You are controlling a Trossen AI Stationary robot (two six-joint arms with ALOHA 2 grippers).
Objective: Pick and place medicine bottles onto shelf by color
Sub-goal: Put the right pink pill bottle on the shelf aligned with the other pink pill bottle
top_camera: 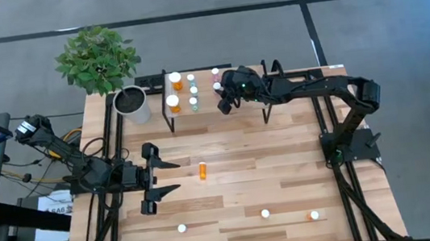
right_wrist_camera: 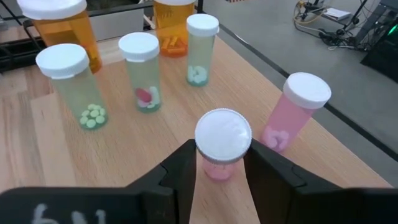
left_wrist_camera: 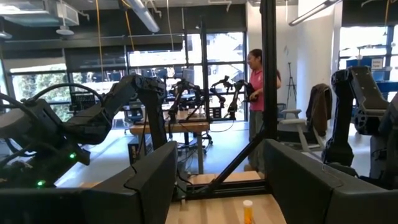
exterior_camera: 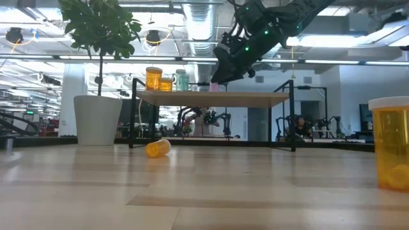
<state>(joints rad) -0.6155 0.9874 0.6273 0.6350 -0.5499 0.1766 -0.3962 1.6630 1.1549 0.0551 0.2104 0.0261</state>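
The right gripper (right_wrist_camera: 219, 171) jaws pinch a pink bottle (right_wrist_camera: 222, 146) on the wooden shelf (right_wrist_camera: 155, 137) (left gripper (top_camera: 166, 177) jaws spread over the tabletop (top_camera: 285, 169)).

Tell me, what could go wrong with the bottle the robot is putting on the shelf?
1. The right gripper has its fingers around a pink bottle on the shelf. Pulling away crookedly, a finger might tip it.
2. Another pink bottle stands close by, near the shelf's edge. A bump could knock it off.
3. Three green bottles stand just ahead, so reaching further could topple them.
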